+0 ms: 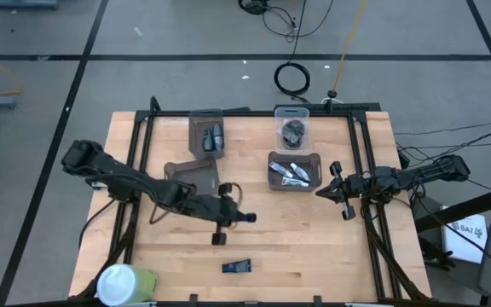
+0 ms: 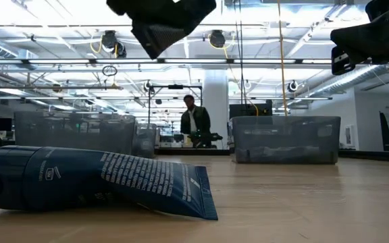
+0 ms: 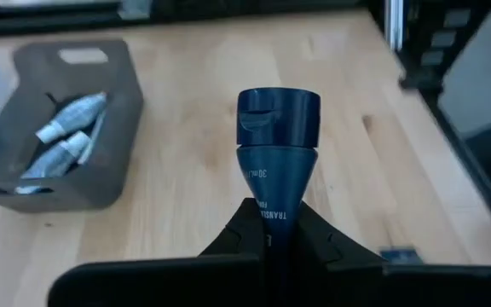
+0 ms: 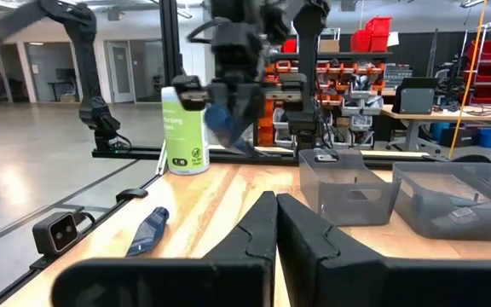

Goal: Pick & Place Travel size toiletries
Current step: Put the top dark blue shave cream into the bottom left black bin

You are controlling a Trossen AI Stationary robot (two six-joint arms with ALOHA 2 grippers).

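Between the left gripper [image 3: 267,243] fingers, pinching the flat crimped tail of a dark blue tube [image 3: 275,141] — a light, soft-bodied thing, stiffest at cap and crimp, hanging above mid-table. Nearer the front edge, lying flat, a second dark tube [image 1: 238,267], best taken across its body. Farther off, waiting by the grey bin [image 1: 273,181] of white tubes [image 1: 292,171] — right gripper [image 1: 343,197], fingers pressed together.

Open tabletop [image 1: 314,239] centre-front, bins [image 1: 294,170] crowding rear, cylinder [image 1: 126,282] front-left corner
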